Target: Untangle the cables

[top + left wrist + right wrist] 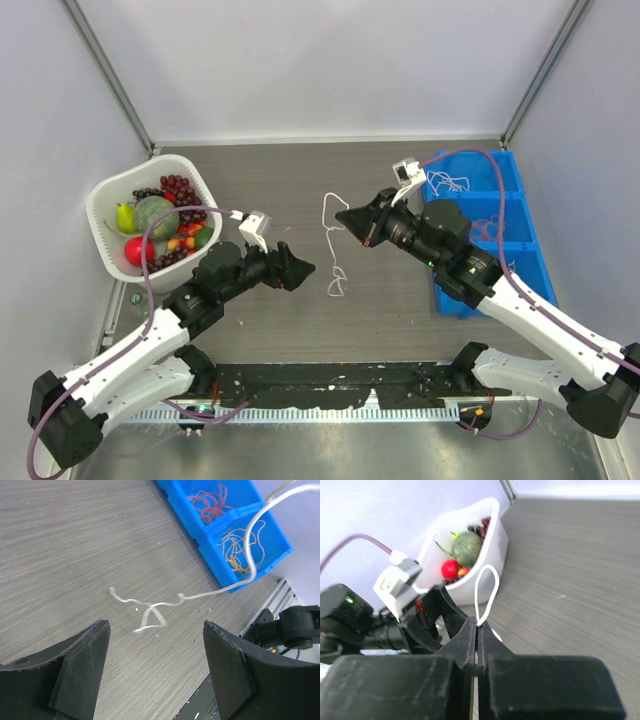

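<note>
A white cable (332, 240) hangs in mid-table. Its top loop (487, 587) is pinched in my right gripper (479, 623), which is shut on it, and its lower end hangs curled above the wood (150, 618). In the top view the right gripper (343, 215) sits just right of the cable's upper part. My left gripper (304, 268) is left of the cable's lower end, open, with nothing between its fingers (85, 665); the curl hangs just beyond its fingertips. More cables lie in the blue bin: red ones (210, 505), orange and yellow ones (239, 550) and a white one (446, 183).
The blue bin (520, 250) with compartments stands at the right edge of the table. A white basket (105, 205) of toy fruit stands at the back left. A black strip (330, 385) runs along the near edge between the arm bases.
</note>
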Tool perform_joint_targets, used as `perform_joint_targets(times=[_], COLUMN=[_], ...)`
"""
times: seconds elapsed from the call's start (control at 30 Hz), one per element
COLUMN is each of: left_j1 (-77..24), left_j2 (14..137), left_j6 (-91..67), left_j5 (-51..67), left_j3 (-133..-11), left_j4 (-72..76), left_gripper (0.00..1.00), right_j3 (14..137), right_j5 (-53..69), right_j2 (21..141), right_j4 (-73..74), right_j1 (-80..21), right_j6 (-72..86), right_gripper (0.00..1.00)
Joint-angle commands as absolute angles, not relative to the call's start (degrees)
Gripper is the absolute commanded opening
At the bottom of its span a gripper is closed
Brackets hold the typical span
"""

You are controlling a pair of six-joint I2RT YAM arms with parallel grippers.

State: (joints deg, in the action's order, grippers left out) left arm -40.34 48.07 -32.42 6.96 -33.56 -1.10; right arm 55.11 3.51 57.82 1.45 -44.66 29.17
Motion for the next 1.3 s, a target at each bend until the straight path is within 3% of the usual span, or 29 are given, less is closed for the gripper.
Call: perform_joint_targets(times=[0.0, 0.23, 0.5, 0.53, 0.67, 0.8, 0.93, 1.0, 1.07, 1.27], left_j1=[-40.1, -40.1, -40.1, -40.2, -40.1, -40.1, -40.1, -40.1, -40.1, -40.1], left_j2=[44.7, 45.6, 56.6, 58.1, 62.7, 63.8, 62.3, 62.3, 62.6, 62.7], left_j6=[-27.3, -26.3, -32.5, -33.5, -35.3, -37.2, -39.5, -40.1, -40.1, -39.1], left_j5=[11.0, 17.8, 25.7, 26.5, 27.2, 25.7, 24.7, 25.3, 26.0, 26.7], left_j3=[-32.3, -31.1, -35.7, -35.9, -37.1, -32.4, -26.9, -26.1, -26.1, -25.8], left_j4=[6.9, 23.1, 37.5, 39.2, 35.5, 34.3, 36.5, 36.5, 35.1, 35.2], left_gripper=[0.8, 0.83, 0.82, 0.78, 0.47, 0.32, 0.24, 0.08, 0.0, 0.0], right_j3=[60.3, 64.6, 64.5, 64.3, 64.8, 67.0, 69.0, 69.3, 69.1, 70.0], right_j5=[4.0, 7.1, 11.2, 11.4, 10.3, 6.9, 2.7, 0.7, 0.2, -4.0], right_j2=[56.1, 56.8, 58.0, 58.1, 58.1, 57.7, 56.7, 56.0, 55.5, 55.6], right_j4=[-0.4, -0.4, -4.3, -5.0, -7.4, -8.6, -9.0, -9.8, -11.2, -11.8], right_j1=[-44.8, -45.0, -44.8, -44.9, -44.8, -44.8, -44.9, -44.9, -44.9, -44.9], right_j6=[30.5, 31.1, 34.9, 35.3, 36.2, 34.6, 30.9, 29.7, 29.2, 27.2], right_gripper=[0.01, 0.01, 0.01, 0.01, 0.01, 0.01, 0.01, 0.01, 0.01, 0.01])
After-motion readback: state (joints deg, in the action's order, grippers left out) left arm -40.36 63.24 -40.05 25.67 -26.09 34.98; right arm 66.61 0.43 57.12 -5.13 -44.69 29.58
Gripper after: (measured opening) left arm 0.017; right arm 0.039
